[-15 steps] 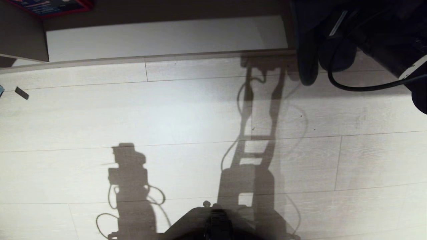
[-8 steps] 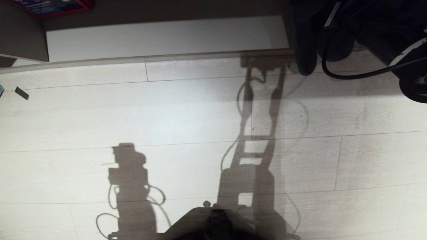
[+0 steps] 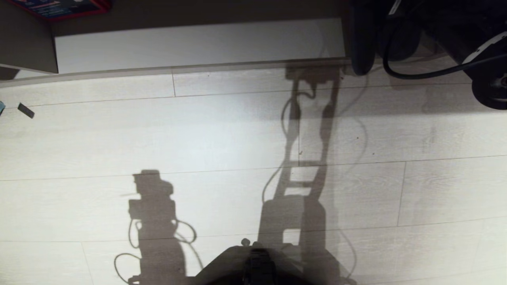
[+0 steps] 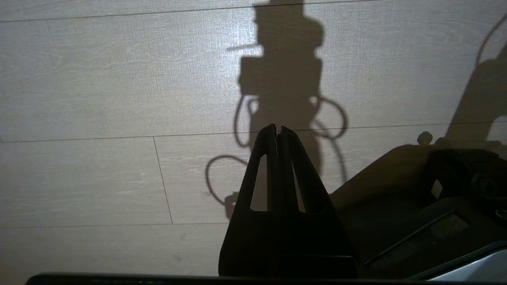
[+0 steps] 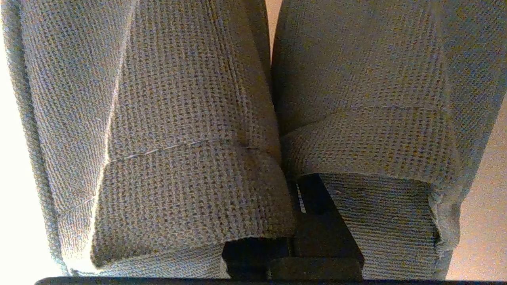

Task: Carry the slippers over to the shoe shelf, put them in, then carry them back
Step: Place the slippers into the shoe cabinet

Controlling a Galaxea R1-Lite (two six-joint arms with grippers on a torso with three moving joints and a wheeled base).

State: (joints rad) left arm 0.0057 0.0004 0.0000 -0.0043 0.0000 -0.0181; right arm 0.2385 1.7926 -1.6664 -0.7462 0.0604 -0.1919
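Note:
The slippers (image 5: 190,130), grey-blue woven fabric, hang side by side and fill the right wrist view. My right gripper (image 5: 295,186) is shut on their inner edges where the two meet. One dark finger (image 5: 321,209) shows below the fabric. In the head view the slippers (image 3: 362,39) are a dark mass at the top right, at the front edge of the shoe shelf (image 3: 237,68), beside its pale base board (image 3: 198,45). My left gripper (image 4: 277,128) is shut on nothing and parked well above the floor beside the robot's base.
A taupe side panel (image 3: 23,43) of the shelf stands at the top left, with a red and blue box (image 3: 59,7) behind it. A small dark strip (image 3: 26,110) lies on the pale plank floor. A black cable (image 3: 427,73) loops from the right arm.
The right arm with the slippers has moved away from me toward the shelf; the slippers' lower end has shifted from over the floor planks to the shelf's front edge. The left arm is still.

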